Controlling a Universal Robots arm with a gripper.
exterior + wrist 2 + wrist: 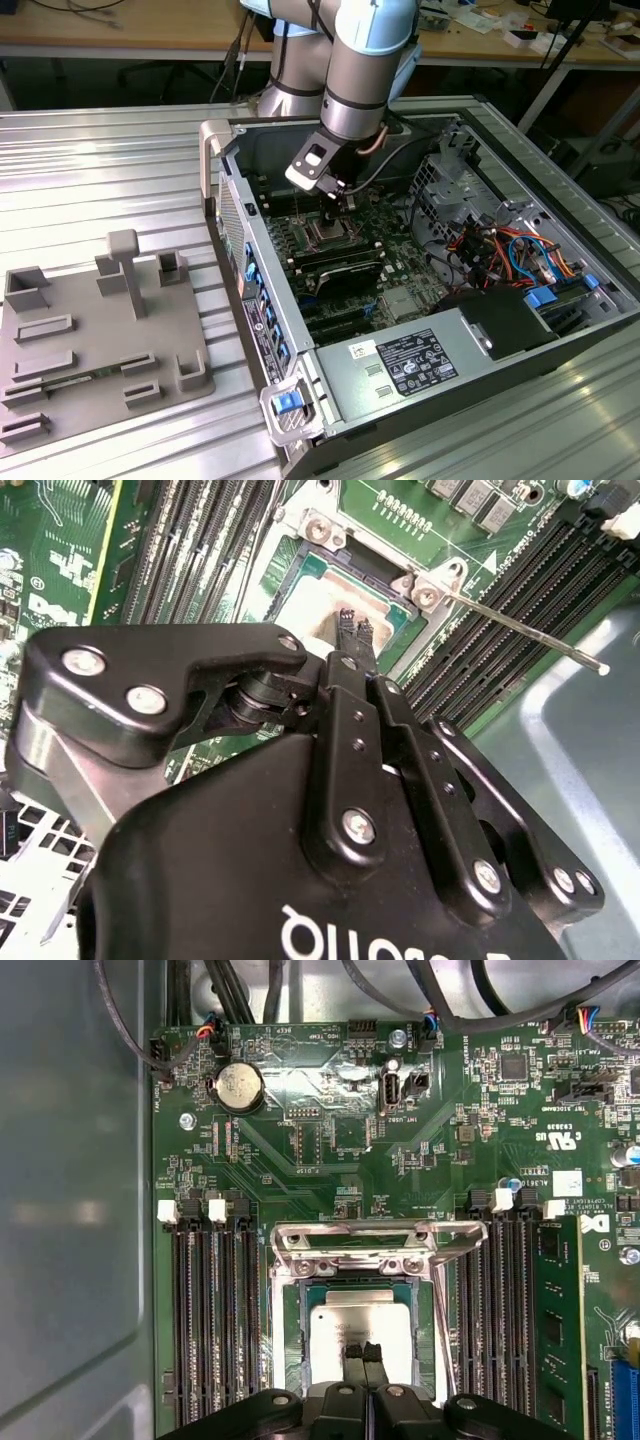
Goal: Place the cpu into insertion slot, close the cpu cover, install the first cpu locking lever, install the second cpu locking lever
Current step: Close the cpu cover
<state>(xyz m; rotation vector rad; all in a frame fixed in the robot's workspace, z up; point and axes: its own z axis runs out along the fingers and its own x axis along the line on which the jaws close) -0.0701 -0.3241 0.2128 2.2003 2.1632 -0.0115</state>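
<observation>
The cpu (360, 1322), a silver-grey square chip, lies in the insertion slot (296, 1332) on the green board between the memory slots. My gripper (362, 1352) is shut, its two black fingertips (362, 630) pressed together directly over the cpu's near half, holding nothing. The cpu cover (352, 1244), a thin silver frame, stands raised at the socket's far edge, off the chip. One locking lever (520, 630), a thin metal rod, sticks out free from the socket's corner. In the exterior view the gripper (336, 204) hangs just above the insertion slot (328, 233) inside the open computer case.
Long black memory slots (212, 1320) flank the socket, and one green memory module (558, 1320) is seated beside it. Cables (500, 250) and drive cages fill the case at the exterior view's right. A grey fixture plate (95, 340) lies on the metal table at the exterior view's left.
</observation>
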